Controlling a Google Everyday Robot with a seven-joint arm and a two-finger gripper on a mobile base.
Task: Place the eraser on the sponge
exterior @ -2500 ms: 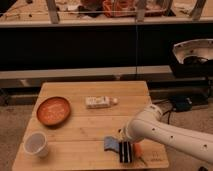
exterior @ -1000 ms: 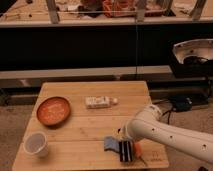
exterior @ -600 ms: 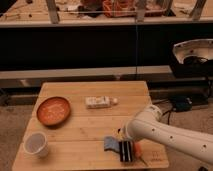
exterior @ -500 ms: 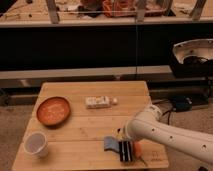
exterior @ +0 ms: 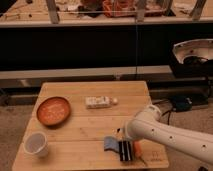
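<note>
The eraser (exterior: 97, 102), a pale oblong block, lies flat near the middle of the wooden table (exterior: 75, 125). The sponge (exterior: 110, 144), a small blue pad, rests close to the table's front edge. My gripper (exterior: 127, 151) hangs at the end of the white arm (exterior: 165, 135), pointing down just right of the sponge and partly covering its right end. The eraser sits well behind the gripper, apart from it.
An orange plate (exterior: 53, 110) is at the left of the table, with a white cup (exterior: 36, 145) in front of it. A small white bit (exterior: 115, 100) lies beside the eraser. An orange tapered stick (exterior: 139, 151) lies right of the gripper.
</note>
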